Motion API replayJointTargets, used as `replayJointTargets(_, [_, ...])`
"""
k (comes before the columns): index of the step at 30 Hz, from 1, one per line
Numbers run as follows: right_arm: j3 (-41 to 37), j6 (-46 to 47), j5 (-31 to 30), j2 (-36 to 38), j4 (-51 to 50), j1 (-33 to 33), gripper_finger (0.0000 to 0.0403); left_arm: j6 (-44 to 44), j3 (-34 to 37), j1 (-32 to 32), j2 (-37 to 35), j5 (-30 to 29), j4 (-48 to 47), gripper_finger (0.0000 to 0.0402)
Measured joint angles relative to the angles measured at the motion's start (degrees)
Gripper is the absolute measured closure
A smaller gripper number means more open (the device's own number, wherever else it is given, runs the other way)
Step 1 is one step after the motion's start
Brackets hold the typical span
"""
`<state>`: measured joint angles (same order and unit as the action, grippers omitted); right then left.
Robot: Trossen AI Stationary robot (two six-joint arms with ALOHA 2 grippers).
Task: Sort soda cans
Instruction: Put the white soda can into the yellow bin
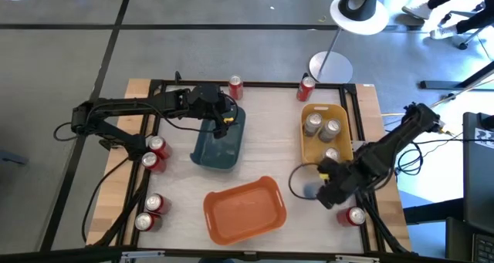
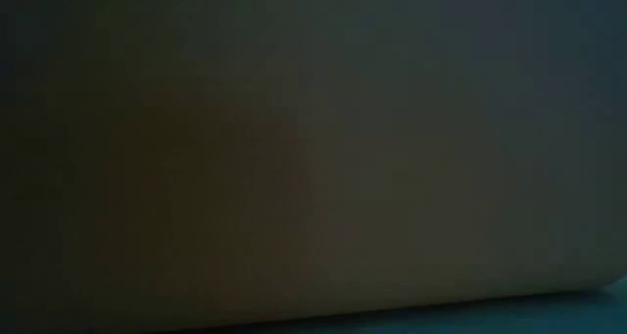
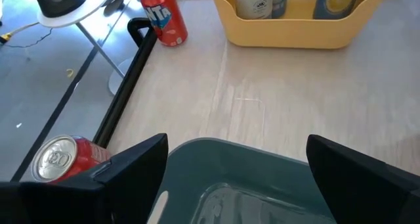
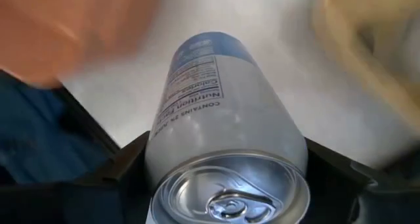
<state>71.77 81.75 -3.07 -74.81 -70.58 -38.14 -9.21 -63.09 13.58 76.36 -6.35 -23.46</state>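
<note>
- Looking straight down, the high view showed the table (image 1: 262,159) with three bins: a blue bin (image 1: 220,146) at centre, an orange bin (image 1: 244,209) at lower centre and a yellow bin (image 1: 326,133) at centre right, holding three silver cans (image 1: 323,127).
- Red cans stood around the edges: one (image 1: 235,87) at top centre, one (image 1: 307,87) by the yellow bin's top corner, two (image 1: 155,153) at middle left, two (image 1: 150,212) at lower left and one (image 1: 356,215) at lower right.
- The left gripper (image 1: 222,124) hung over the blue bin's top end; the right gripper (image 1: 320,190) was high above the table at lower right, just below the yellow bin.
- The low view was dark and showed nothing I could name.
- In the left wrist view, the left fingers (image 3: 138,161) stood wide apart with nothing between them, over the blue bin's rim (image 3: 243,155). A red can (image 3: 62,159) showed at lower left, another (image 3: 163,15) at the top, and the yellow bin (image 3: 295,30) at upper right.
- In the right wrist view, the right jaws sat closed against both sides of a silver can (image 4: 220,145), which filled the frame's centre, its top toward the camera. The orange bin (image 4: 59,33) blurred at upper left.
</note>
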Motion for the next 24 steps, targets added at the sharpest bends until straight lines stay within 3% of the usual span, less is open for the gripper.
replayJointTargets(7, [5.0,-17.61,-12.07,0.02,-1.06,9.69,0.0121,1.48,0.0,0.0,0.0,0.0,-1.35,0.005])
replayJointTargets(15, [5.24,-34.44,-12.41,0.02,-9.11,24.58,0.0121,3.91,0.0,0.0,-0.02,-0.01,-6.51,0.005])
replayJointTargets(20, [5.2,-40.15,-12.4,0.02,-16.88,32.94,0.0121,4.04,0.02,0.0,-0.02,-0.02,-8.17,0.005])
replayJointTargets(24, [3.11,-43.35,-11.07,0.07,-17.3,37.21,0.0121,4.0,0.01,0.02,-0.02,-0.02,-8.24,0.005])
